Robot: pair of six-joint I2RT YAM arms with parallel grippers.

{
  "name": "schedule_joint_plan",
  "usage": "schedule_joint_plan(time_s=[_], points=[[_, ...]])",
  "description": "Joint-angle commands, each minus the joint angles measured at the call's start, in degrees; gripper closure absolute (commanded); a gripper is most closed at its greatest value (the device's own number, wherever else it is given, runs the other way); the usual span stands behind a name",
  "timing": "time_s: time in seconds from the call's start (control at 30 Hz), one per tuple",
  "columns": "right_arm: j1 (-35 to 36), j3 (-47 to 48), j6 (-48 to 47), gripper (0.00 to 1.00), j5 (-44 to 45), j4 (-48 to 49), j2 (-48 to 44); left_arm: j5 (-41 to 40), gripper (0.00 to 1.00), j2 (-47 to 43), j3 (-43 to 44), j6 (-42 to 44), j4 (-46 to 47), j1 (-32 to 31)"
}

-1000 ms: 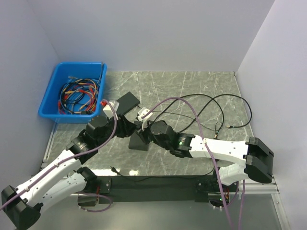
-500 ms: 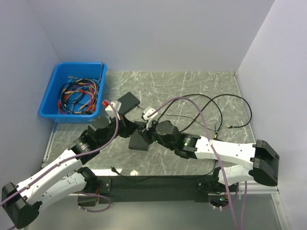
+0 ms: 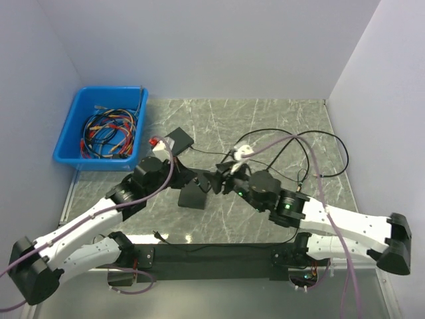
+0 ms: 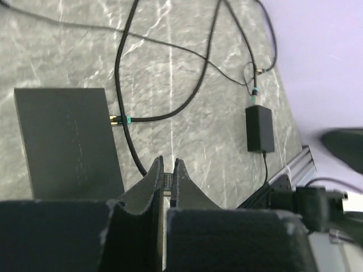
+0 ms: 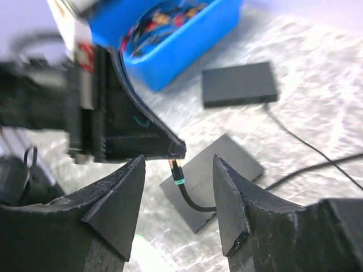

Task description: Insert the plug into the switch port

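The plug (image 5: 177, 171), gold-tipped with a teal band on a black cable (image 5: 195, 204), sticks out of my left gripper (image 4: 168, 164), which is shut on it; a sliver of it shows between the fingers (image 4: 168, 180). My right gripper (image 5: 180, 162) stands open to the right of the plug without touching it, and its fingers (image 5: 127, 190) are spread wide. In the top view both grippers (image 3: 197, 176) (image 3: 220, 181) meet above a flat black box (image 3: 192, 196). The switch (image 3: 179, 140) lies beneath them, with another teal-banded plug (image 4: 121, 119) in its edge. Its free port is not visible.
A blue bin (image 3: 73, 136) of coloured cables stands at the back left. Loose black cables (image 3: 292, 143) loop over the marble table on the right. A small black adapter (image 4: 259, 128) lies near the metal rail (image 4: 292, 170) at the table's front edge.
My left gripper has shut on the plug. My right gripper has opened, let go of it and drawn back to the right.
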Motion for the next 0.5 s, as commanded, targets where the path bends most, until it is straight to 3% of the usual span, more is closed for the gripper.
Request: schedule_joint_plan(time_s=[0.0, 0.2, 0.33, 0.47], points=[[-0.4, -2.4, 1.6, 0.42, 11.4, -1.6, -6.9, -2.7, 0.99, 4.9, 3.6, -6.5, 3.1, 0.2], [-1.6, -4.2, 2.3, 0.41, 22.1, -9.6, -16.0, 6.6, 0.99, 19.5, 7.7, -15.5, 19.6, 0.2], [-3.2, -2.3, 4.2, 0.41, 31.5, -15.9, -19.4, 17.3, 0.99, 28.7, 11.2, -21.3, 42.9, 0.7], [-3.5, -1.6, 3.3, 0.42, 33.0, -18.6, -23.8, 23.9, 0.99, 36.1, 14.4, -28.5, 55.7, 0.7]])
